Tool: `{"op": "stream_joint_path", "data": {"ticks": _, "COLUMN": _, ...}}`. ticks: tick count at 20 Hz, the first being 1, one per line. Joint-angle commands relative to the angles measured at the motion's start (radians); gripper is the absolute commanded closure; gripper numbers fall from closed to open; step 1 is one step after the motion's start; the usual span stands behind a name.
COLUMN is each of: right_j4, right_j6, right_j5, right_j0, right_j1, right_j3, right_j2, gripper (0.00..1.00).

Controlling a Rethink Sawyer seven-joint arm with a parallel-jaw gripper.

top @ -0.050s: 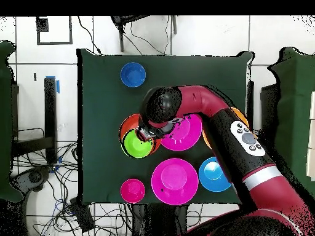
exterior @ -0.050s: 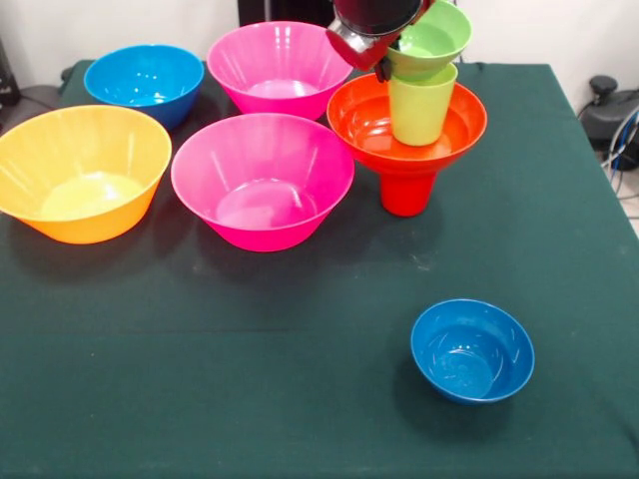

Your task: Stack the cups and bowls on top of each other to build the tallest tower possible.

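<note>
Red and black, the gripper (exterior @ -0.050s: 384, 62) grips the rim of a small green bowl (exterior @ -0.050s: 431, 38) tilted atop the lime-green cup (exterior @ -0.050s: 420, 104); how wide its jaws stand cannot be told. That cup stands in the wide red-orange bowl (exterior @ -0.050s: 459, 125) on the red cup (exterior @ -0.050s: 407, 192). Two pink bowls (exterior @ -0.050s: 262, 180), a yellow-orange bowl (exterior @ -0.050s: 82, 172) and a blue bowl (exterior @ -0.050s: 144, 82) sit alongside on the green cloth (exterior @ -0.050s: 250, 379); a small blue bowl (exterior @ -0.050s: 472, 350) lies well apart.
</note>
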Motion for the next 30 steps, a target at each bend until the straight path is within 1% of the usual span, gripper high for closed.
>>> {"op": "stream_joint_path", "data": {"ticks": 1, "right_j4": -0.056, "right_j6": -0.115, "right_j5": -0.071, "right_j0": 0.039, "right_j1": 0.050, "right_j3": -0.033, "right_j2": -0.001, "gripper": 1.00}}
{"op": "stream_joint_path", "data": {"ticks": 3, "right_j4": -0.055, "right_j6": -0.106, "right_j5": -0.083, "right_j0": 0.044, "right_j1": 0.052, "right_j3": -0.026, "right_j2": 0.001, "gripper": 1.00}}
{"op": "stream_joint_path", "data": {"ticks": 16, "right_j4": -0.042, "right_j6": -0.093, "right_j5": -0.141, "right_j0": 0.016, "right_j1": 0.045, "right_j3": 0.017, "right_j2": 0.013, "gripper": 1.00}}
{"op": "stream_joint_path", "data": {"ticks": 23, "right_j4": -0.052, "right_j6": -0.104, "right_j5": -0.129, "right_j0": 0.020, "right_j1": 0.037, "right_j3": 0.005, "right_j2": 0.006, "gripper": 1.00}}
{"op": "stream_joint_path", "data": {"ticks": 24, "right_j4": -0.052, "right_j6": -0.104, "right_j5": -0.126, "right_j0": 0.024, "right_j1": 0.039, "right_j3": 0.000, "right_j2": 0.005, "gripper": 0.00}}
{"op": "stream_joint_path", "data": {"ticks": 30, "right_j4": -0.056, "right_j6": -0.114, "right_j5": -0.109, "right_j0": 0.027, "right_j1": 0.038, "right_j3": -0.003, "right_j2": 0.003, "gripper": 0.00}}
